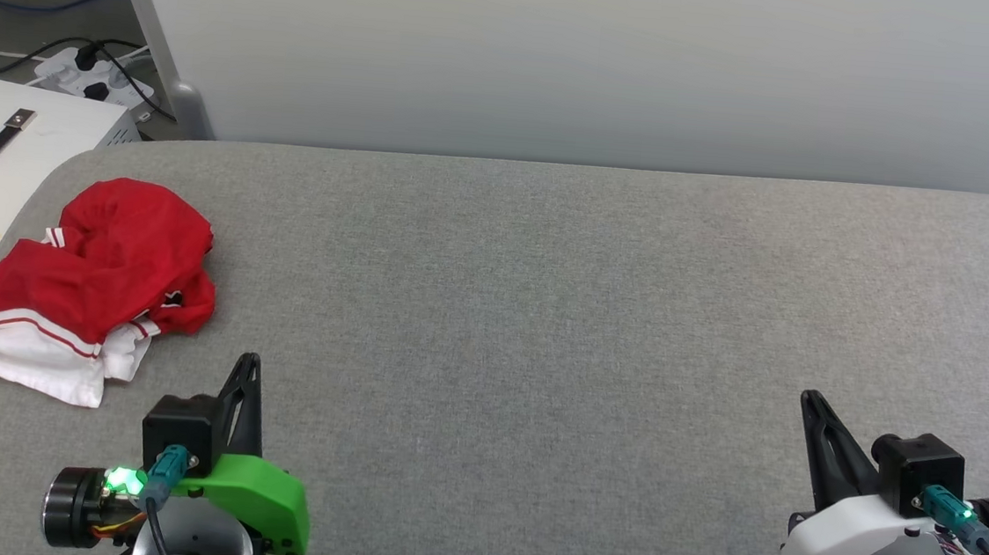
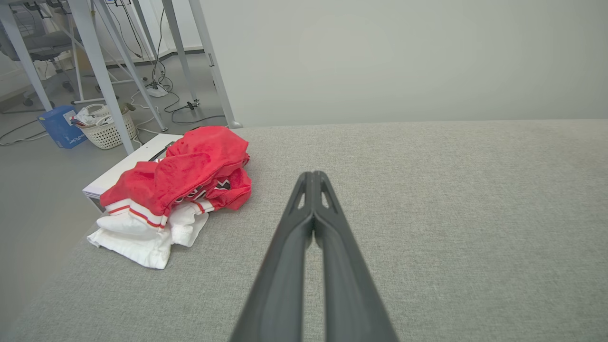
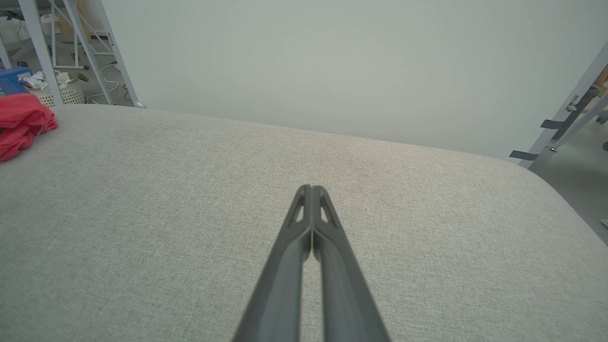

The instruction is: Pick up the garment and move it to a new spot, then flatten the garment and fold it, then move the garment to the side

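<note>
While garment [image 1: 97, 281] lies crumpled, red-and-white, on grey woven tabletop [image 1: 544, 317] | left fingers [image 2: 280, 275] pressed together, empty | right fingers [image 3: 280, 285] same

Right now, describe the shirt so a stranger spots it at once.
Start at the wide grey table. Near its left edge, beside a white box, the shirt lies in a crumpled heap. Its bright red cloth with white trim sets it apart.

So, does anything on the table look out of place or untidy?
Yes. The shirt lies crumpled in a heap close to the left edge of the table, its red part bunched over the white part, not spread flat. Nothing looks spilled or damaged.
</note>
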Controlling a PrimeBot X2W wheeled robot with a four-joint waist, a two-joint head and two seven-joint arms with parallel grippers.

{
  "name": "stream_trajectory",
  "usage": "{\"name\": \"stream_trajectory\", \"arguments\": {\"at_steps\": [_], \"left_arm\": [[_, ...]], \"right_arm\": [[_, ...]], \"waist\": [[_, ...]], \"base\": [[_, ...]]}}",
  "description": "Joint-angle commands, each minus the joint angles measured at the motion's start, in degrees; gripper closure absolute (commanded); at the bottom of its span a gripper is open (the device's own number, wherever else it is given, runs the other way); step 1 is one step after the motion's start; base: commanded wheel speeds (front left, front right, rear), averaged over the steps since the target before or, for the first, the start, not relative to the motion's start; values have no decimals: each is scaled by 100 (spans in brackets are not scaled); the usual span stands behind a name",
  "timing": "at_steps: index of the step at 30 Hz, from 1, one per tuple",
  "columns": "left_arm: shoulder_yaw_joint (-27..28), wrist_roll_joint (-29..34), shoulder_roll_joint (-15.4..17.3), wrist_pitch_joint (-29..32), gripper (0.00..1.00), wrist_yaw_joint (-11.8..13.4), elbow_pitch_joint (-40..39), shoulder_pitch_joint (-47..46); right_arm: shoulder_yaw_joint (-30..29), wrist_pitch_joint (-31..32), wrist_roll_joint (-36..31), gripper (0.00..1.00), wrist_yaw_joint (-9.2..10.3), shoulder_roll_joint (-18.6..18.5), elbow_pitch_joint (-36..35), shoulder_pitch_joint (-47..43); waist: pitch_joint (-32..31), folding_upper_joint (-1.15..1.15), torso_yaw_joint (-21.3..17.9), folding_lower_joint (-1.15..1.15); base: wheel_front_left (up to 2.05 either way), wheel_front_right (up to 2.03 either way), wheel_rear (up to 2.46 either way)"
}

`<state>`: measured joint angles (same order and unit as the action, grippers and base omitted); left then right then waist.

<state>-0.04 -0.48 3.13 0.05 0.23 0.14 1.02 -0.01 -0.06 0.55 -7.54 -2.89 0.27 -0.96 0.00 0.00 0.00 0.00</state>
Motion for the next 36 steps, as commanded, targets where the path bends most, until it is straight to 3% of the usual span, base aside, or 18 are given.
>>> {"name": "stream_trajectory", "arguments": {"at_steps": [1, 28, 29, 36], "left_arm": [[4, 48, -25, -5, 100, -23, -14, -102], [4, 48, -25, -5, 100, -23, -14, -102], [1, -3, 0, -3, 0, 1, 0, 1], [-11, -31, 0, -48, 0, 30, -1, -1]], "right_arm": [[1, 6, -55, 100, 5, 2, -27, 96], [1, 6, -55, 100, 5, 2, -27, 96], [-1, -2, 4, 0, 0, 0, 0, -1], [-22, -48, 35, 0, 0, 0, -1, 2]], "waist": [[0, 0, 0, 0], [0, 0, 0, 0], [0, 0, 0, 0], [5, 0, 0, 0]], "base": [[0, 0, 0], [0, 0, 0], [0, 0, 0], [0, 0, 0]]}}
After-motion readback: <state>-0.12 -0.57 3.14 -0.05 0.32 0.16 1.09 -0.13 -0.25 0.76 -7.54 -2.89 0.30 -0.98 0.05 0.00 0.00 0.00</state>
